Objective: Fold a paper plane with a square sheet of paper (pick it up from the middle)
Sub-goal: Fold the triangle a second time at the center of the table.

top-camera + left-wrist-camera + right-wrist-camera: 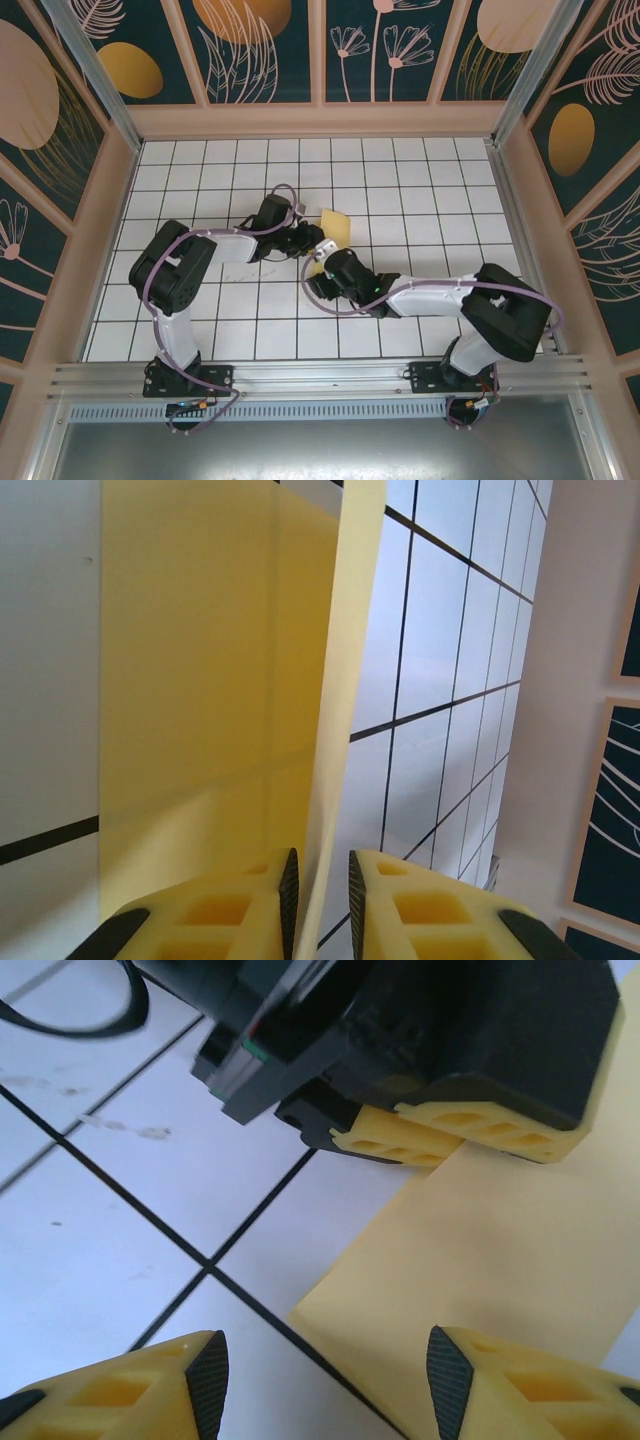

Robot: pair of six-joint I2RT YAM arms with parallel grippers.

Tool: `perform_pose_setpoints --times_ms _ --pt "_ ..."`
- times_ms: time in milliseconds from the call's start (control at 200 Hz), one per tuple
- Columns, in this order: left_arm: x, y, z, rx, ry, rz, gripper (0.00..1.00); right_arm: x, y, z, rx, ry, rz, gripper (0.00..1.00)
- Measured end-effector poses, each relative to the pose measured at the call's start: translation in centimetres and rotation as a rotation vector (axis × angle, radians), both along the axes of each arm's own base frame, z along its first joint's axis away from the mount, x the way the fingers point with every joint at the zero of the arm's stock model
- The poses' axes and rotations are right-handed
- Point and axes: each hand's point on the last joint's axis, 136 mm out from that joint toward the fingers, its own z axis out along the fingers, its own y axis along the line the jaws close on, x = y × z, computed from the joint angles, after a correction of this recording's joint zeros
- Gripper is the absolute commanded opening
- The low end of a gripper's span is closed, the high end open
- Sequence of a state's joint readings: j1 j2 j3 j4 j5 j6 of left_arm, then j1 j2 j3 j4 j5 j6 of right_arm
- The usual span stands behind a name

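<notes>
Inspecting from the left side, the left hand (pixel 323 895) was found part open around a raised flap of the square sheet of paper (pixel 336 227). In the wrist view that flap ran on edge between its jaws toward 12 o'clock. The rest of the sheet lay flat on the white tiled bench (pixel 200 180) at 9 o'clock of the flap, with the tile lines showing faintly through it. From above, the sheet sat near the bench's middle, at 2 o'clock of the left hand. The right hand (pixel 325 1380) stood at 6 o'clock of the sheet with its fingers part open and nothing between them. A corner of the sheet lay on the bench beneath its open gap.

Assessment: the sheet appeared very light, thin and limp, likely to sag where unsupported and to slide on the smooth tiles. It would take a crease readily and could crumple or tear under a hard tug. A light pinch should suffice. The raised flap near the middle offered the best hold, since the flat edges gave the fingers little to get under.
</notes>
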State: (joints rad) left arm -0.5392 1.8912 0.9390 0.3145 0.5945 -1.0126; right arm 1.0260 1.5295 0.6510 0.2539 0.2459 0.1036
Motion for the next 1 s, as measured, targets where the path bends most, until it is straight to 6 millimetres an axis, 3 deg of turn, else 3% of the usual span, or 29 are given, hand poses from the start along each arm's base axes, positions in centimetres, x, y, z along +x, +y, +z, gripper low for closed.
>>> perform_pose_setpoints --times_ms 270,495,671,816,941,1001 --pt "0.0 -0.1 0.4 -0.011 -0.002 -0.001 0.23 0.4 1.2 -0.6 -0.119 -0.095 0.028 0.56" --pt "0.0 -0.1 0.4 -0.012 -0.001 -0.002 0.23 1.1 1.1 -1.7 -0.22 -0.139 0.004 0.38" --pt "0.0 -0.1 0.4 -0.012 -0.001 -0.002 0.23 1.3 0.9 -1.3 -0.225 -0.154 -0.011 0.17" --pt "0.0 -0.1 0.5 -0.012 -0.002 -0.001 0.24 1.4 0.9 -0.6 -0.198 -0.148 -0.019 0.06" --pt "0.2 0.1 0.8 -0.005 -0.016 0.011 0.29 1.8 0.6 0.0 -0.156 -0.118 -0.03 0.0" --pt "0.4 0.3 1.2 0.005 -0.033 0.021 0.38 2.1 0.5 0.3 -0.131 -0.102 -0.033 0.0"
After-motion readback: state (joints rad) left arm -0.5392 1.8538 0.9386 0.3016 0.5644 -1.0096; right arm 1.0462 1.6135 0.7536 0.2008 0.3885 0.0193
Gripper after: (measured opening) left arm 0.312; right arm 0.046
